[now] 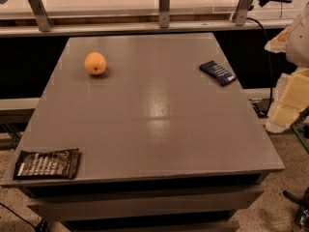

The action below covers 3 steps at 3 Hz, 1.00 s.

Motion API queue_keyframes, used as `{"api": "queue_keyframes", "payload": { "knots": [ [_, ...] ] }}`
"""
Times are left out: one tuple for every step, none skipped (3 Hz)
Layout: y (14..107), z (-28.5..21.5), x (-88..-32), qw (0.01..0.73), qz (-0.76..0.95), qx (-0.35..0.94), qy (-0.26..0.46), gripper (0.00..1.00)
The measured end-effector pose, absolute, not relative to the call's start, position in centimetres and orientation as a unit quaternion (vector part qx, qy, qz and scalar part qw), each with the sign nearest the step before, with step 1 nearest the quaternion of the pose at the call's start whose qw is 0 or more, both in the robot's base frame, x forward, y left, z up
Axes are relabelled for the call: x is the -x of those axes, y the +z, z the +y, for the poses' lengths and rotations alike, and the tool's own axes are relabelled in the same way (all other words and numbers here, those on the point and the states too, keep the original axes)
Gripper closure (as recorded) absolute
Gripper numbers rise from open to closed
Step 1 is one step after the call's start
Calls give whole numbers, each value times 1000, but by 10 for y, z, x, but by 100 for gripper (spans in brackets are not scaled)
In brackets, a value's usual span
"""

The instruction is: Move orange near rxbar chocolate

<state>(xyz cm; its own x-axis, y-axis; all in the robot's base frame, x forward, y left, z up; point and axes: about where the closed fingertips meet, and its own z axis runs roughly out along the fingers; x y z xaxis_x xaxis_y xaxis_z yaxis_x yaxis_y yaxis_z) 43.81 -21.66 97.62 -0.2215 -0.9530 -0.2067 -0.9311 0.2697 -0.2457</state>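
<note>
The orange (95, 63) sits on the grey table (154, 115) at the far left, with its dark stem dimple facing the front. The rxbar chocolate (47, 163), a flat dark wrapper with white lettering, lies at the table's near left corner, well in front of the orange. My gripper is partly in view. Only pale cream parts of it show at the right edge, beside the table.
A smaller dark blue bar wrapper (217, 73) lies at the table's far right. A counter ledge with metal brackets (164, 6) runs behind the table. Speckled floor shows on both sides.
</note>
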Motion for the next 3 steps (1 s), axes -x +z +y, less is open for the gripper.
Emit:
{"api": "queue_keyframes", "payload": {
  "knots": [
    [978, -210, -451, 166, 779, 603, -35, 0],
    [980, -190, -489, 177, 770, 613, -18, 0],
    [989, -140, -544, 218, 739, 636, 26, 0]
  ]
}}
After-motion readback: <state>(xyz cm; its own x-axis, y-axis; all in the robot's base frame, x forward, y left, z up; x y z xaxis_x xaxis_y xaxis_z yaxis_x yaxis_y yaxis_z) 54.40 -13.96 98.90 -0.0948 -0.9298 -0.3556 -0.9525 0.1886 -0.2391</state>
